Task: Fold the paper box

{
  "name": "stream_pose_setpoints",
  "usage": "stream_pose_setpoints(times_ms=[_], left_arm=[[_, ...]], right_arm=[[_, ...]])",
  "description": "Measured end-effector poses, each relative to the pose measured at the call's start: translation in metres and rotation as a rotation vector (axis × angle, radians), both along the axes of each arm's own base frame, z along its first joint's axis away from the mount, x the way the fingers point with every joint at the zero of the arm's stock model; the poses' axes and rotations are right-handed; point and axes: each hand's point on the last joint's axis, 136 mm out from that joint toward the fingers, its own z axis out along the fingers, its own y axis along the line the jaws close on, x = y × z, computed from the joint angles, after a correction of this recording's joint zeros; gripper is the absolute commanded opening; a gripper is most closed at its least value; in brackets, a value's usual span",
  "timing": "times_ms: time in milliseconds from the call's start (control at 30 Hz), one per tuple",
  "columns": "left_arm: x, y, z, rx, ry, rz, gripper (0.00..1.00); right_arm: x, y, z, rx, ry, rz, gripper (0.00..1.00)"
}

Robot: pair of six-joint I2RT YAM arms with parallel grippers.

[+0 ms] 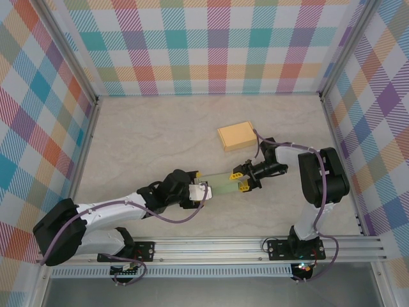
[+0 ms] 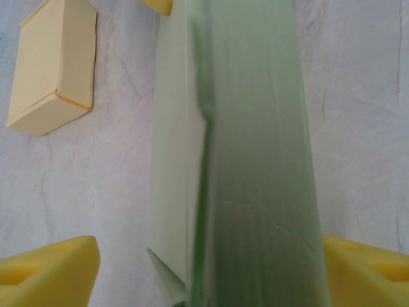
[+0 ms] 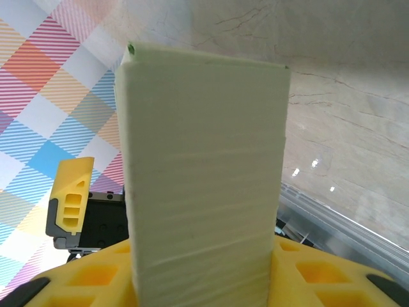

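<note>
Green paper box (image 1: 222, 180) looks light, thin and crease-prone, best pinched at its ends; right gripper (image 3: 201, 281) clamps one end, left gripper (image 2: 208, 272) straddles the other, released.

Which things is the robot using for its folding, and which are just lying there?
For the job: green paper box, right gripper gripping it, left gripper open around it.
Just lying about: yellow box, apart on the table.

Green paper box (image 1: 220, 180): one. Yellow box (image 1: 234, 135): one. Left gripper (image 1: 202, 183), right gripper (image 1: 240, 180): two.
</note>
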Motion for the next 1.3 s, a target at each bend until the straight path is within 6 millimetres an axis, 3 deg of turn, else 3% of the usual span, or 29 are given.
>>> stream_pose_setpoints(times_ms=[233, 367, 567, 767, 900, 1033, 1167, 1300], left_arm=[[0.005, -0.006, 0.003, -0.005, -0.009, 0.002, 0.68], [0.005, -0.01, 0.008, -0.023, 0.005, 0.001, 0.46], [0.003, -0.017, 0.011, -0.029, 0.046, -0.011, 0.45], [-0.003, -0.017, 0.011, -0.046, 0.12, -0.014, 0.46], [0.0, -0.012, 0.011, -0.061, 0.193, 0.003, 0.46], [0.009, -0.01, 0.008, -0.066, 0.288, 0.028, 0.47], [0.018, -0.013, -0.002, -0.046, 0.368, 0.046, 0.49], [0.025, -0.012, -0.01, -0.031, 0.418, 0.072, 0.53]], right_arm=[[0.0, 0.0, 0.0, 0.004, 0.002, 0.0, 0.49], [0.0, 0.0, 0.0, 0.008, -0.002, 0.003, 0.56], [0.001, -0.003, -0.001, -0.015, -0.023, 0.007, 0.75], [0.005, -0.016, 0.003, -0.104, -0.107, -0.003, 0.82], [0.02, -0.038, 0.017, -0.23, -0.253, -0.028, 0.82], [0.034, -0.058, 0.044, -0.347, -0.471, -0.055, 0.79], [0.036, -0.072, 0.071, -0.427, -0.676, -0.069, 0.68], [0.029, -0.08, 0.085, -0.467, -0.839, -0.057, 0.63]])
